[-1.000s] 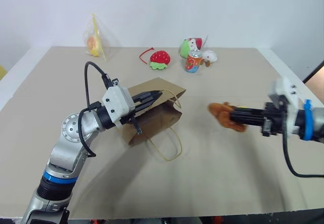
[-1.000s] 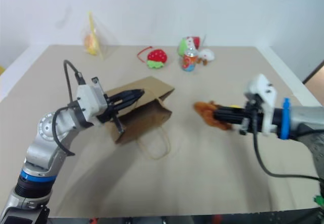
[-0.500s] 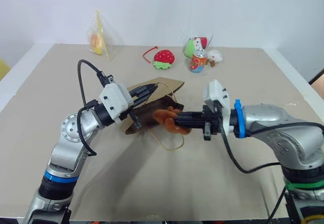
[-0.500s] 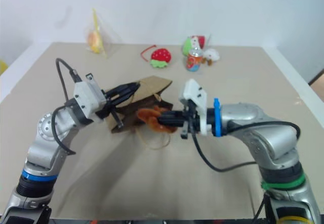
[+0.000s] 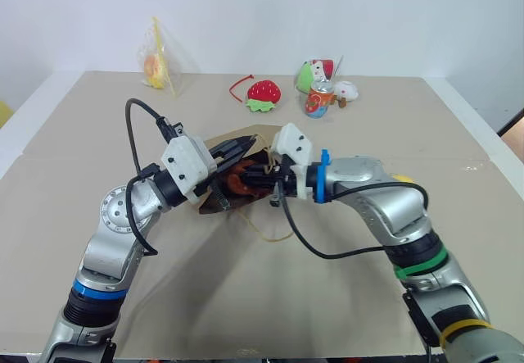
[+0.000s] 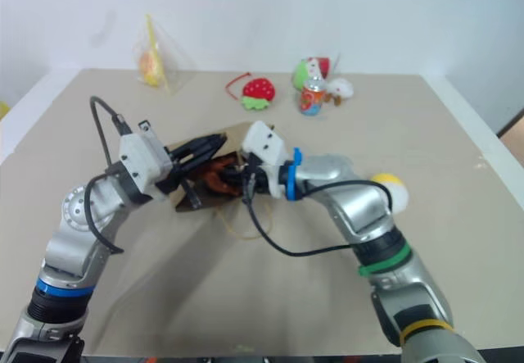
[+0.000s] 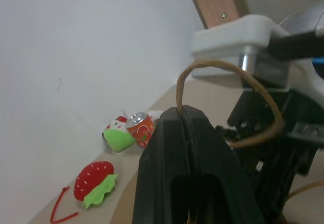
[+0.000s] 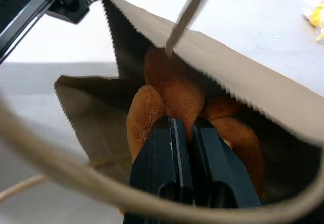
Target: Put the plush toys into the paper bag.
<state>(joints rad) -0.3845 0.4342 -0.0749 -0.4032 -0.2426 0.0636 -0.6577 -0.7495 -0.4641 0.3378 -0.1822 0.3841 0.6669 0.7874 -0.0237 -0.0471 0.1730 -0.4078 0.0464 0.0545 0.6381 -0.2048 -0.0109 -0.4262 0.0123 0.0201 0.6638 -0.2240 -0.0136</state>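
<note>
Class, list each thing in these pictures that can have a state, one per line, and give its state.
Paper bag: lying on its side on the table, mouth held open.
Left gripper: shut on a bag handle.
Right gripper: shut on the monkey, inside the bag's mouth.
Monkey: gripped, inside the bag's mouth.
Egg: on the table, outside the bag.
Can: upright.

My right gripper [image 8: 174,133], clamped on the brown monkey [image 8: 177,95], plugs the mouth of the paper bag [image 8: 243,62], which my left gripper [image 5: 242,147] holds up by its cord handle [image 7: 228,75]. The table [image 5: 270,297] across the lower frame lies free. At upper centre, strawberry plush [image 5: 264,93] and drink can [image 5: 318,99] crowd the far edge.
</note>
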